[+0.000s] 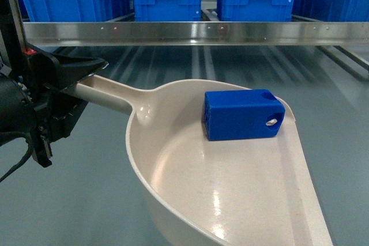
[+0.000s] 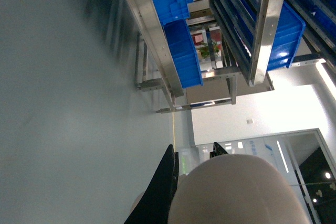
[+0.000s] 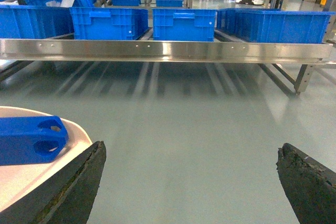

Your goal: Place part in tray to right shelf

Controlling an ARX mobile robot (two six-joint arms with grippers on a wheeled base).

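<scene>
The left gripper (image 1: 86, 76) is clamping its fingers on the tray (image 1: 242, 194) handle, the part (image 1: 242, 113) sitting inside, the right gripper (image 3: 191, 182) hanging spread and empty, the right shelf (image 1: 196, 33) waiting ahead.

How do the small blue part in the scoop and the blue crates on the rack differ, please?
The part is a small closed block with round holes; the crates are large open bins. The part lies loose in the cream tray; the crates stand in a row behind the steel rail. Both are bright blue plastic.
</scene>
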